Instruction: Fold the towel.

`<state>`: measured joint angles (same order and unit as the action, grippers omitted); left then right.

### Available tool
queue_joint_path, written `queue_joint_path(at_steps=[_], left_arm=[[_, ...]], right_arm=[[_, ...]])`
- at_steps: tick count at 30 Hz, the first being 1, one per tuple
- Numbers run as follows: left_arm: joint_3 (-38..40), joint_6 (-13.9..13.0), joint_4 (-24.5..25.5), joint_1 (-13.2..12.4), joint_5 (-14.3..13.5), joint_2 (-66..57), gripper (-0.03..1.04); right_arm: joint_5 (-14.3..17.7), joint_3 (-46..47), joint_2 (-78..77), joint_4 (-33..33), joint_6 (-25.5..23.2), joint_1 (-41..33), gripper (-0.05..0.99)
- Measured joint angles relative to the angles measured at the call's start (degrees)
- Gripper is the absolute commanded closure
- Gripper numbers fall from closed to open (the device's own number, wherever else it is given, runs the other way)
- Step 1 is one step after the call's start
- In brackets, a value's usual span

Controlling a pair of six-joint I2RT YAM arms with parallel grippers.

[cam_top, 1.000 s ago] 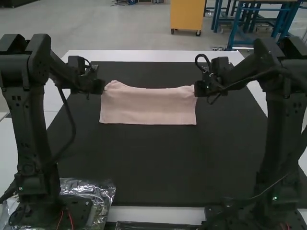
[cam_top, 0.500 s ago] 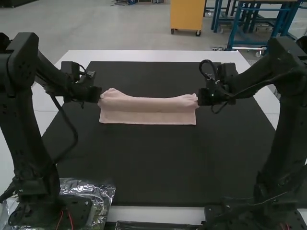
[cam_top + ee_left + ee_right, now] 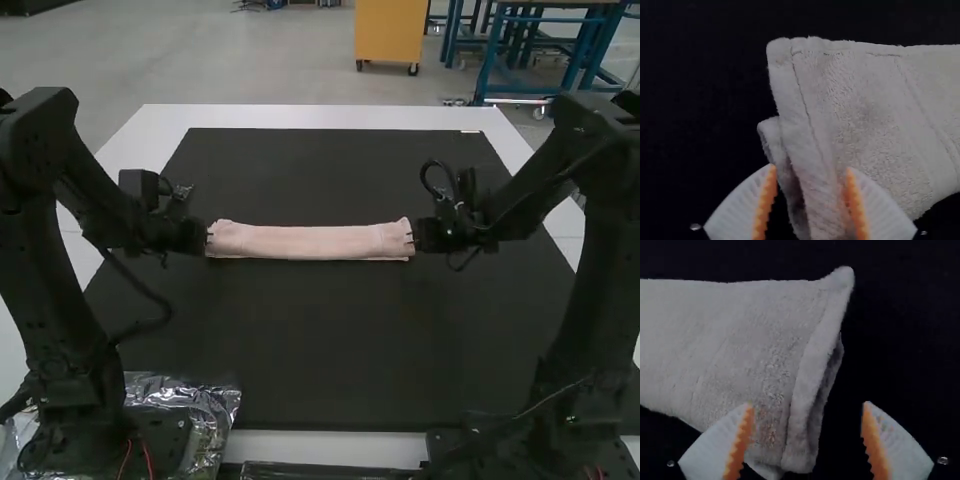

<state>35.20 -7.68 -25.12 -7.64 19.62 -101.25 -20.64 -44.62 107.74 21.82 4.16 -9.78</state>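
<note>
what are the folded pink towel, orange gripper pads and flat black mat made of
Folded pink towel: likely cotton terry, matte, with fuzzy pile and a stitched hem. Orange gripper pads: probably rubber or soft plastic, shaped into small teeth. Flat black mat: matte, perhaps rubber or fabric; its even, dull surface settles neither.

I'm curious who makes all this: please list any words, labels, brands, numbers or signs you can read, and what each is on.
There are none that can be read.
I can make out no lettering on the pink towel, the black mat, the left gripper or the right gripper.
Any print on the crinkled plastic is too unclear to read.
</note>
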Motion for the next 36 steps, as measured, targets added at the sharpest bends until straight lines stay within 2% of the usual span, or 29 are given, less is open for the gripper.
queue_joint_path(at_steps=[1,3,8,14,21,26,30,36], left_arm=[[-1.1,0.0,-1.6,-0.3,-0.3,0.0,0.03],[-2.5,0.3,-3.3,-0.8,-0.8,0.0,0.03],[-2.6,0.7,-4.5,-2.5,-1.2,0.0,0.03],[-0.3,1.8,-3.6,-4.7,-1.2,0.1,0.04],[1.9,3.3,-2.5,-4.7,-1.2,1.6,0.04],[2.2,5.2,-3.0,-4.7,-1.1,3.7,0.04],[2.1,6.1,-0.9,-4.7,0.0,3.9,0.04],[1.2,7.0,-1.4,-4.7,1.9,3.9,0.04]], right_arm=[[0.1,0.0,0.7,0.0,0.0,0.3,0.08],[0.2,0.3,1.5,0.1,0.1,0.7,0.04],[0.4,0.3,0.9,0.1,-0.3,0.7,0.03],[0.5,-1.5,-0.1,0.1,-2.1,0.5,0.03],[0.5,-2.9,-0.1,0.7,-2.9,-1.7,0.03],[0.5,-3.0,0.1,2.5,-3.5,-2.5,0.03],[0.7,-3.1,1.6,3.2,-3.6,-2.6,0.03],[1.1,-3.1,4.3,3.7,-3.6,-3.2,0.03]])
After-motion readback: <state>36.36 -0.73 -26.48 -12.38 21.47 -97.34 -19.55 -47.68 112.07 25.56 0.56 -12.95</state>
